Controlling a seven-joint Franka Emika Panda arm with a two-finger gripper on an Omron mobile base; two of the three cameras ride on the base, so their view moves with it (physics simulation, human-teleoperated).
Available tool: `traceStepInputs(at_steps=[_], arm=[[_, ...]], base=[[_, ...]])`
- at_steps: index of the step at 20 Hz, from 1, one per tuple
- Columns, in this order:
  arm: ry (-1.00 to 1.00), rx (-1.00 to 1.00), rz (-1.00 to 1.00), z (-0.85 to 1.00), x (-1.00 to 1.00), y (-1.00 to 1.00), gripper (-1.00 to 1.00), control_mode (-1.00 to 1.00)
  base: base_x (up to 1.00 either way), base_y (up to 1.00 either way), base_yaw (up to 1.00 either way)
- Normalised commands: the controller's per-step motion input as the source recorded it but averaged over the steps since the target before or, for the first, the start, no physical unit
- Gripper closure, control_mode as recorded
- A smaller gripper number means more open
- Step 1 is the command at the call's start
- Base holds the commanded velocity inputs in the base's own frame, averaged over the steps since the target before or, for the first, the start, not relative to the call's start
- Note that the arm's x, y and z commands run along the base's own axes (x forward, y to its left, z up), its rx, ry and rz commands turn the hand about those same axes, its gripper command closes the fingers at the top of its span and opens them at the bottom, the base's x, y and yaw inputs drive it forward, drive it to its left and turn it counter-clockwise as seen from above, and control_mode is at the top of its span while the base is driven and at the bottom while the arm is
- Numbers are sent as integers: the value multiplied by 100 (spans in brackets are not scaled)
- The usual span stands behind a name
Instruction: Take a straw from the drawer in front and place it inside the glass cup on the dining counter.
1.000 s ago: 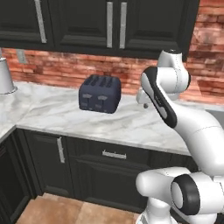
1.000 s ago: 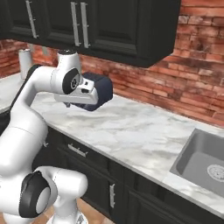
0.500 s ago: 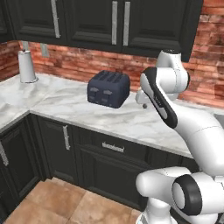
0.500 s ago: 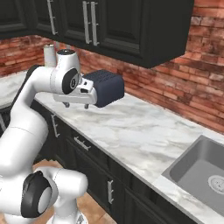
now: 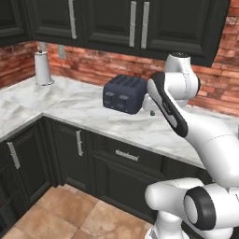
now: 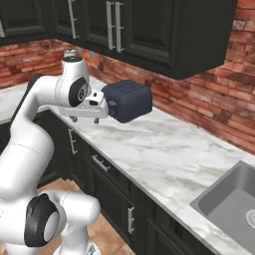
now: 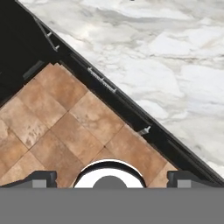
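Nothing of the task appears done. The drawer (image 5: 126,155), with its small silver bar handle, is seen shut at centre of the left base view, below the marble worktop (image 5: 84,109) bearing a dark toaster (image 5: 124,94). No straw is seen out. The gripper (image 7: 109,180) is spread wide at the bottom of the hand view, empty, held above floor tiles (image 7: 57,127), touching nothing.

The white arm (image 5: 186,116) is raised, elbow bent; its tool (image 7: 109,178) seemingly points down, jaws wide apart.
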Motion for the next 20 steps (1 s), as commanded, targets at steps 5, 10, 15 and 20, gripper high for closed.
traceStepInputs(at_steps=[5,10,15,20], arm=[[0,0,0,0,0,0,-100,100],[0,0,0,0,0,0,-100,100],[0,0,0,0,0,0,-100,100],[0,0,8,-9,0,0,-100,-100]], base=[[0,-35,18],[0,-46,19],[0,-42,18],[0,0,0]])
